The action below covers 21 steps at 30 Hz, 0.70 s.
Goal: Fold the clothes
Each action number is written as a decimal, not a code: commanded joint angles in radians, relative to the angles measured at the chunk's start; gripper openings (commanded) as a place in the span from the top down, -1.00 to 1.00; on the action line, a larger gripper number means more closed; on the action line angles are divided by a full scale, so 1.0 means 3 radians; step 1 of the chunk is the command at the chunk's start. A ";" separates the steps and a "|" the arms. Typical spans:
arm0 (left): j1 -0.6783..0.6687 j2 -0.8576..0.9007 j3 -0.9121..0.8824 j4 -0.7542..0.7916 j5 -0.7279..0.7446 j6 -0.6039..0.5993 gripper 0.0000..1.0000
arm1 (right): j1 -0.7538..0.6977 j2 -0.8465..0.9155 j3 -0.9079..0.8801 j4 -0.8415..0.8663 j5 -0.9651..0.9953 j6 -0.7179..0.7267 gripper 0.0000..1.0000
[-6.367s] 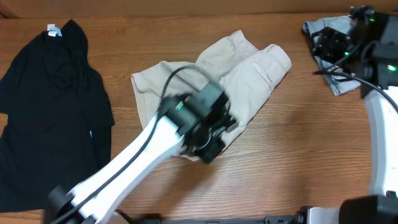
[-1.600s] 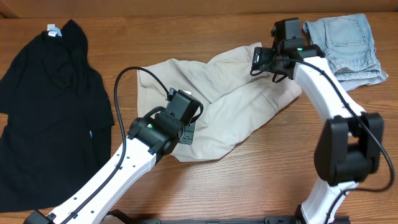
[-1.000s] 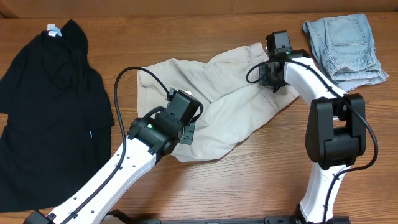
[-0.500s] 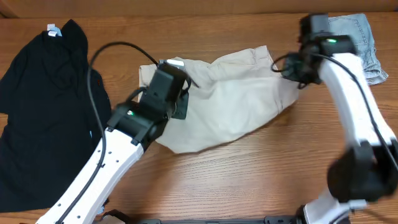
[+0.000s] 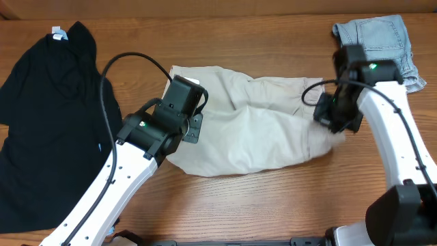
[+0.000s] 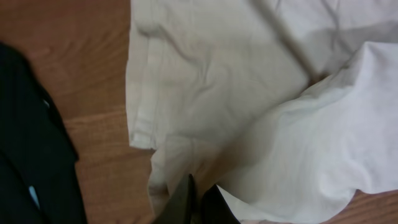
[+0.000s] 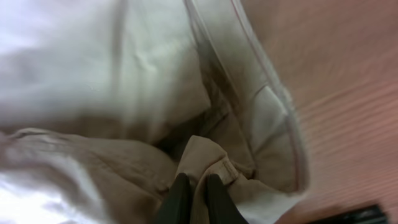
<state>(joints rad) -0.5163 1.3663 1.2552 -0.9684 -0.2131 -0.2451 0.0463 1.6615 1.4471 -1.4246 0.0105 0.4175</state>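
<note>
The cream-beige shorts (image 5: 259, 130) lie stretched sideways across the middle of the table, held at both ends. My left gripper (image 5: 193, 128) is at their left end, shut on a pinch of the pale cloth (image 6: 217, 74); the left wrist view shows the gripper (image 6: 198, 202) with its dark fingers together in the fabric. My right gripper (image 5: 331, 117) is at the right end. It (image 7: 194, 193) is shut on a fold of the shorts (image 7: 124, 62) near a stitched seam. The black top (image 5: 54, 116) lies flat at the far left. Light-blue denim shorts (image 5: 382, 41) rest at the back right corner.
The wooden table (image 5: 273, 205) is bare along the front edge. The black top (image 6: 31, 143) lies close to the shorts' left edge. The right arm's white link (image 5: 403, 143) runs along the table's right side, near the denim.
The left gripper went back and left, and the right gripper came right and toward the front. The shorts, already spread out a second ago, are still spread out between them.
</note>
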 commanded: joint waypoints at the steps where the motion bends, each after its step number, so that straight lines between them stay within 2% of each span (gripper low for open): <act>1: 0.0022 0.0039 -0.0202 -0.0011 0.0123 0.0053 0.92 | -0.0009 -0.0029 -0.0431 0.0106 -0.0299 0.0170 0.92; 5: 0.0022 0.0109 -0.0379 0.0000 0.0127 -0.0052 0.92 | 0.0009 -0.0178 -0.0727 0.0122 -0.0609 0.0158 0.92; 8: 0.0023 0.0158 -0.0398 0.0011 0.0052 -0.0057 0.92 | 0.0084 -0.0450 -0.0769 -0.0094 -0.0655 0.0167 0.92; 17: 0.0031 0.0155 -0.0397 0.0189 -0.0472 -0.0181 0.92 | 0.0281 -0.1441 -0.0769 -0.0537 -0.0610 0.0571 0.92; 21: 0.0099 0.0116 -0.0328 0.0430 -0.0619 -0.0216 0.92 | 0.0282 -0.1871 -0.0769 -0.0603 -0.0357 0.0828 0.92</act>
<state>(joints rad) -0.5095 1.4105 1.1381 -0.8791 -0.3134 -0.2787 0.1261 1.1927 1.2171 -1.6016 -0.1528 0.5774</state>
